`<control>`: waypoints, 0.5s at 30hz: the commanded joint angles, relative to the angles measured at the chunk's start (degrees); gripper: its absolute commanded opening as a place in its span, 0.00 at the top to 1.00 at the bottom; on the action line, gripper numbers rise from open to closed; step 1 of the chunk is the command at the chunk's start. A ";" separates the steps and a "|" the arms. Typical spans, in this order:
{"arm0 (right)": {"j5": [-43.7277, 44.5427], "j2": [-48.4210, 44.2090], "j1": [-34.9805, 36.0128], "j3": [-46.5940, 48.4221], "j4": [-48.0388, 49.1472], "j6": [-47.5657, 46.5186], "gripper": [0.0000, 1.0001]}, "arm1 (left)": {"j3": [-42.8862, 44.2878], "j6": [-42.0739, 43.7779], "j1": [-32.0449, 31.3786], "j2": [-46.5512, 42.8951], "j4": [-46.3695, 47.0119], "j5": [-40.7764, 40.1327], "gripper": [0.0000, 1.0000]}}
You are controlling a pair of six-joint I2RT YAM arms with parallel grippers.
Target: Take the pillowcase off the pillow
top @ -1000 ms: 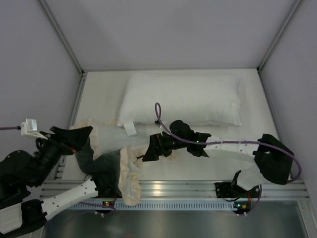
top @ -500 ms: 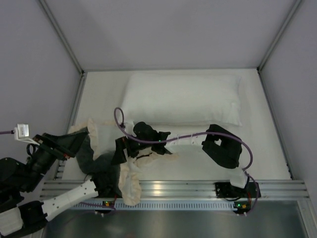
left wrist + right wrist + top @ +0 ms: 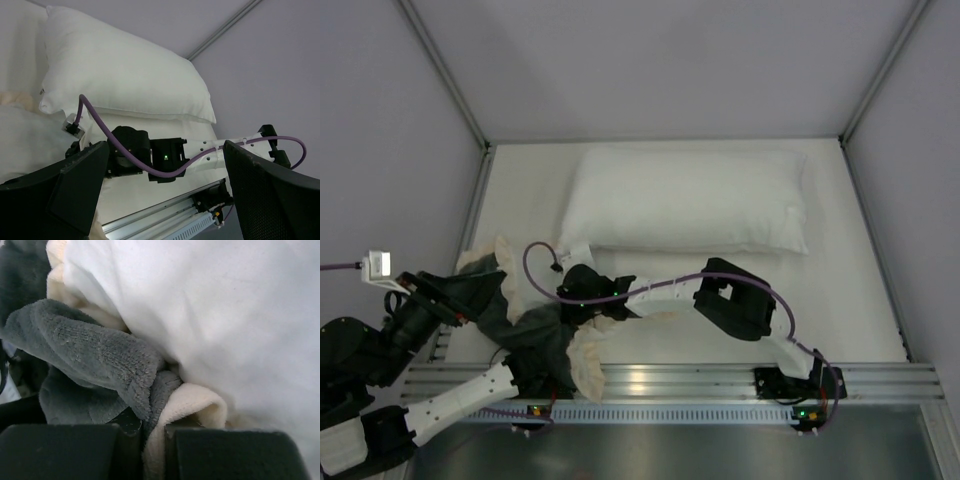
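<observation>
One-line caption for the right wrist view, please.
Right hand shut on a bunched fold of the pillowcase, grey plush and cream ruffle pinched together.

Both arms were built of white tubular links set between bulky black joint housings. The right arm (image 3: 665, 290) carried a purple cable (image 3: 160, 175) along its length. A green light (image 3: 166, 156) glowed on its black wrist housing, and small holes dotted the white link. The left arm (image 3: 455, 402) bore a small white block (image 3: 380, 265) near its wrist. The left fingers (image 3: 80, 187) were broad black plates with a fine grain. The right fingers (image 3: 60, 452) were plain matte black. Green and orange lights showed at the right base (image 3: 788, 383).
</observation>
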 commanded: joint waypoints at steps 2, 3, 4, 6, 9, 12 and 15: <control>15.46 1.78 -0.11 8.08 -5.84 -11.89 1.00 | -0.70 -0.06 -0.11 0.08 0.34 1.98 0.01; 18.70 1.78 -0.72 8.78 -5.84 -12.25 1.00 | -0.70 -0.06 -0.20 0.17 0.25 1.98 0.01; 19.08 1.86 -2.64 10.36 -5.84 -12.34 1.00 | -0.78 -0.06 -0.20 0.26 0.25 2.16 0.01; 18.90 2.39 -5.20 12.38 -7.51 -10.77 1.00 | -0.78 0.03 -0.11 0.61 0.17 2.51 0.01; 15.33 2.48 -9.86 14.50 -7.60 -11.72 1.00 | -1.22 -0.24 -0.20 0.87 0.25 2.77 0.01; 9.53 3.62 -12.50 17.83 -8.56 -14.53 0.97 | -2.71 -0.50 -0.20 0.78 0.69 3.21 0.01; 5.73 3.45 -13.21 19.77 -11.45 -17.61 0.42 | -4.55 -0.94 -0.20 0.87 1.83 3.91 0.01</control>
